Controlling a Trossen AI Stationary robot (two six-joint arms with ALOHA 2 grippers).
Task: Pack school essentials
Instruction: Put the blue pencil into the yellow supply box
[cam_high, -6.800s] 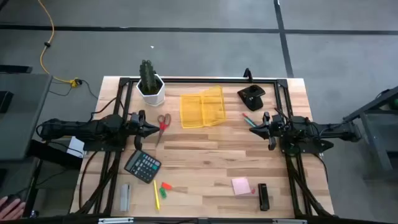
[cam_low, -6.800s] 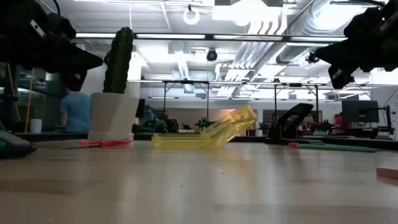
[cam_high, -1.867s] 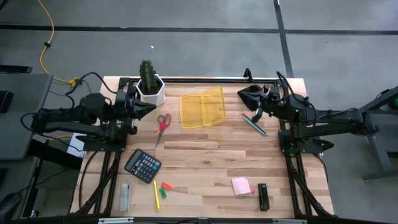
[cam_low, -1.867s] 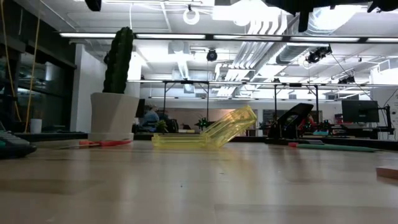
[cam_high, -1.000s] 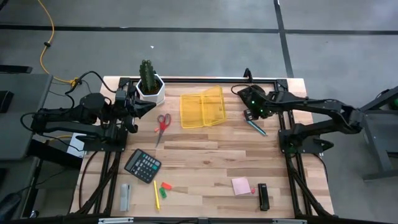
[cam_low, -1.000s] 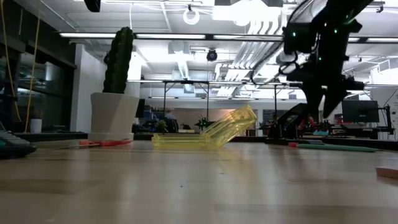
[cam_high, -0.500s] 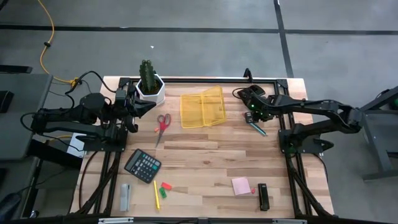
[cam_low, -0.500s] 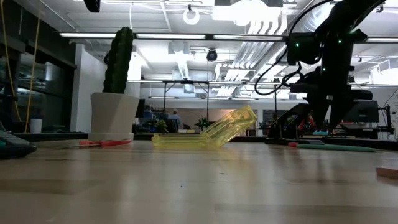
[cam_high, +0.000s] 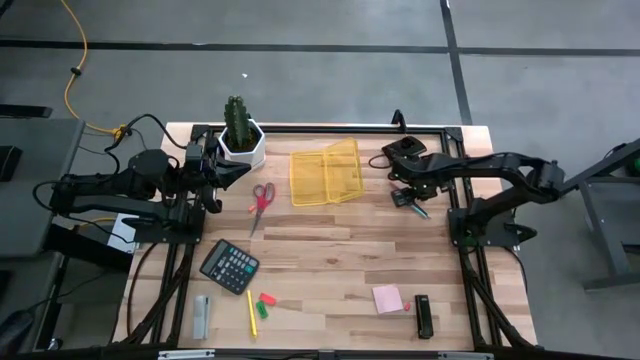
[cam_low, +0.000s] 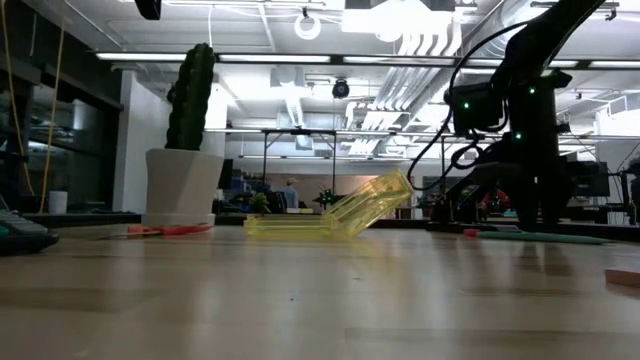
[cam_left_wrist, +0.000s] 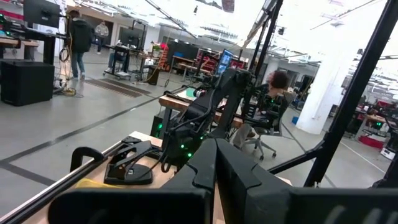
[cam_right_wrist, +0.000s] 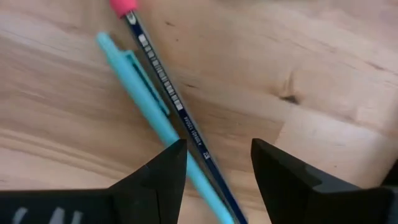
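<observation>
The right jaws (cam_right_wrist: 214, 162) stand apart, low over the bench (cam_high: 330, 240) near its right edge, and the teal pen (cam_right_wrist: 149, 112) runs between the fingers (cam_right_wrist: 163, 171), side by side with a dark pencil (cam_right_wrist: 165, 93) with a red eraser end. Neither is gripped. Toward the far edge, the yellow case (cam_high: 326, 173) lies open. The left jaws (cam_high: 240, 172) are closed together and empty beside the cactus pot (cam_high: 242, 144) at the far left corner.
</observation>
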